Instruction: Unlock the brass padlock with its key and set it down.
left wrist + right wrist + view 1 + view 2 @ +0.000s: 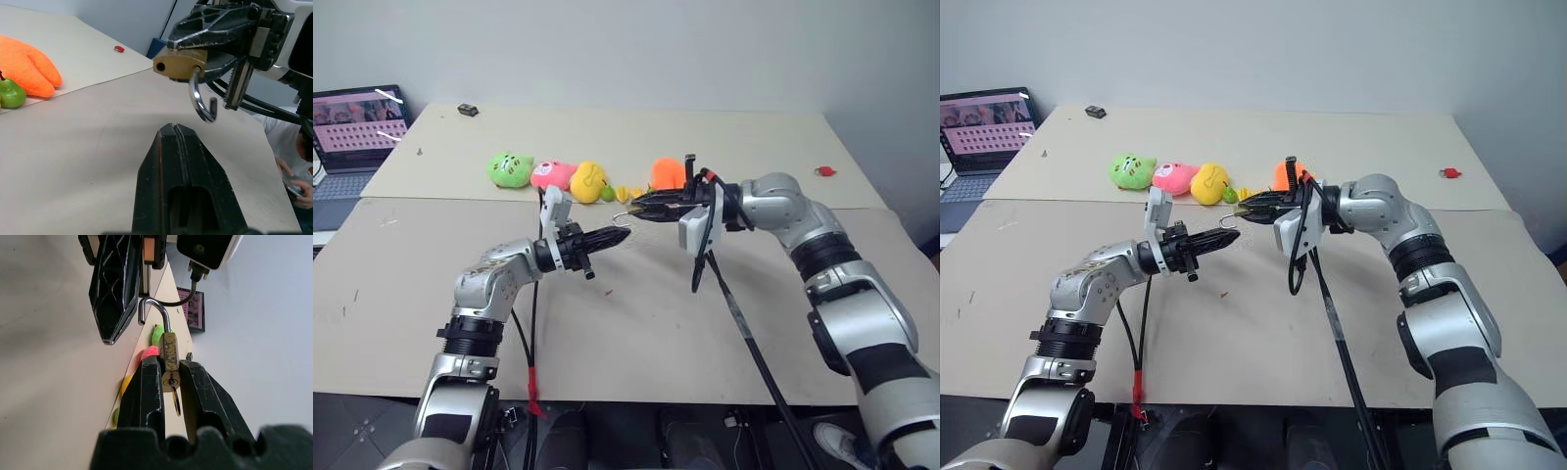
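My right gripper point(637, 207) is shut on the brass padlock point(178, 63), held in the air over the middle of the table point(636, 333). The silver shackle point(155, 308) curves out with its free end clear of the body. At the keyhole end, the key point(175, 402) shows edge-on between the right gripper's fingers point(146, 387). My left gripper point(625, 233) is shut with nothing in it. It points at the padlock, its tip just below the shackle and apart from it.
Green point(510, 169), pink point(553, 175), yellow point(588, 181) and orange point(668, 173) plush toys line the table's far half. A laptop point(352, 137) stands at the far left. A black cable point(744, 333) hangs from the right wrist. A person's hand point(293, 171) shows past the table.
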### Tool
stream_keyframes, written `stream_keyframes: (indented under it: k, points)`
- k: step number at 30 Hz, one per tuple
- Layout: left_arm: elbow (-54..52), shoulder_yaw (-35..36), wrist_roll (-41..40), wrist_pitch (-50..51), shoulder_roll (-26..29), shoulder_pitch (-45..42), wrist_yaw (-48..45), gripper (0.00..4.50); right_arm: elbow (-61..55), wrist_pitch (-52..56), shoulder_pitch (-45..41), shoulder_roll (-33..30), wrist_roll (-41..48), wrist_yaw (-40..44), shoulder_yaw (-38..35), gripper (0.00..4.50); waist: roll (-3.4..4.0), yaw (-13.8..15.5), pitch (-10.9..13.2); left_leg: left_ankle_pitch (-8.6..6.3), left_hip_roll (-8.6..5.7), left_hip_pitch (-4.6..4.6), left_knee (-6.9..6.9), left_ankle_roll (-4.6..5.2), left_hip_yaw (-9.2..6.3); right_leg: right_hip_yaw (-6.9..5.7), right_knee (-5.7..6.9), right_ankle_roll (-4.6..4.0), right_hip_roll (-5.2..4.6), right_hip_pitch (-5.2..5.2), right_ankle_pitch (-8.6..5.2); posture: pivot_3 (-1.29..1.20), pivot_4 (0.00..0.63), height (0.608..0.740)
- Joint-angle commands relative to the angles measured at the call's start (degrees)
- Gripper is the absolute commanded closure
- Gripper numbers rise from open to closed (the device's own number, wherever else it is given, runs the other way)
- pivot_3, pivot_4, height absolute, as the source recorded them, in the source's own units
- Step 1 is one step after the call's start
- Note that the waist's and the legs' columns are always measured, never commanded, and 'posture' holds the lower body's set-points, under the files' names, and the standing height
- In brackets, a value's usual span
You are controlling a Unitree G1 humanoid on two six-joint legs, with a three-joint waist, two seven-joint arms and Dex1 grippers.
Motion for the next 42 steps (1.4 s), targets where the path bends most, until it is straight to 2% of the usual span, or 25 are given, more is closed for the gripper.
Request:
stream_keyframes:
  k: [1,7,12,17,20,24,29,38,40,41,42]
  points:
    - [-2.15,0.82,-0.96,0.28,0.04,-0.34,0.13,4.48,0.70,-0.74,-2.95,-0.68,-0.52,-2.90,-1.46,4.37,0.00,0.00,0.00,0.00,0.00,0.00,0.00,0.00,0.00,0.00,0.00,0.00,0.00,-0.01,0.00,0.00,0.150,0.722]
    - [-4.25,-1.46,0.92,-1.59,1.73,1.76,-2.36,4.48,3.49,-0.18,-1.09,-0.81,-2.77,-3.41,0.21,4.37,0.00,-0.04,0.00,0.00,0.00,0.00,0.00,0.00,0.00,0.00,0.00,0.00,0.00,0.00,0.00,0.00,0.150,0.722]
    - [-7.63,-6.22,7.44,-10.52,10.11,9.60,-10.69,4.48,1.96,-0.21,3.43,0.87,-0.93,-1.54,1.09,4.37,0.00,-0.64,0.00,0.00,0.02,0.09,-0.19,0.00,0.04,0.06,-0.02,-0.03,0.02,0.00,-0.01,0.00,0.150,0.722]
    - [-8.50,-2.04,4.54,-9.95,17.53,13.81,-16.17,4.48,2.03,1.36,5.71,2.67,-5.18,-5.81,2.08,4.37,0.00,-1.15,0.04,0.05,0.03,0.09,-0.25,-0.08,0.05,0.08,0.03,-0.08,0.03,-0.08,0.01,0.00,0.150,0.722]
    - [-7.15,1.79,3.29,-11.41,19.88,14.11,-16.46,4.48,2.42,2.06,5.77,4.16,-5.71,-7.52,2.08,4.37,0.01,-1.28,0.04,0.05,0.06,0.11,-0.27,-0.08,0.05,0.08,0.02,-0.10,0.05,-0.09,-0.01,0.00,0.150,0.722]
    - [-4.01,5.74,4.54,-18.58,19.18,13.24,-15.04,4.48,1.87,2.87,5.88,6.10,-5.82,-8.61,2.37,4.37,0.00,-1.28,0.04,0.05,0.05,0.11,-0.29,-0.08,0.06,0.07,0.01,-0.11,0.03,-0.08,-0.02,0.00,0.150,0.722]
    - [0.31,6.60,7.98,-30.80,16.67,12.35,-13.66,4.48,-0.32,2.95,8.54,8.56,-6.03,-8.20,3.60,4.37,-0.01,-1.05,0.04,0.05,0.04,0.11,-0.29,-0.08,0.06,0.06,0.01,-0.11,0.02,-0.07,-0.01,0.00,0.150,0.722]
    - [1.10,4.42,9.42,-34.81,15.57,13.17,-15.17,4.48,-3.41,6.25,13.11,9.46,-4.24,-5.09,4.55,4.37,-0.01,-1.17,0.04,0.05,0.05,0.11,-0.29,-0.08,0.06,0.06,0.04,-0.11,0.04,-0.07,-0.01,0.00,0.150,0.722]
    - [1.26,4.06,9.67,-35.12,15.31,13.24,-15.31,4.50,-3.85,7.62,13.96,9.75,-3.58,-4.93,4.06,3.35,-0.01,-1.18,0.04,0.05,0.06,0.11,-0.29,-0.08,0.05,0.06,0.03,-0.11,0.05,-0.07,-0.01,0.00,0.150,0.722]
    - [1.32,3.85,9.81,-35.33,15.17,13.30,-15.35,4.50,-4.03,8.28,14.34,9.92,-3.02,-4.65,3.81,3.20,-0.02,-1.19,0.04,0.05,0.06,0.11,-0.29,-0.08,0.05,0.06,0.03,-0.11,0.04,-0.07,-0.01,0.00,0.150,0.722]
    - [1.27,3.62,9.78,-35.28,14.99,13.36,-15.46,4.50,-4.24,8.54,14.64,9.88,-3.10,-4.75,3.84,2.83,-0.02,-1.19,0.04,0.05,0.06,0.11,-0.29,-0.07,0.06,0.06,0.03,-0.11,0.04,-0.06,-0.01,0.00,0.150,0.722]
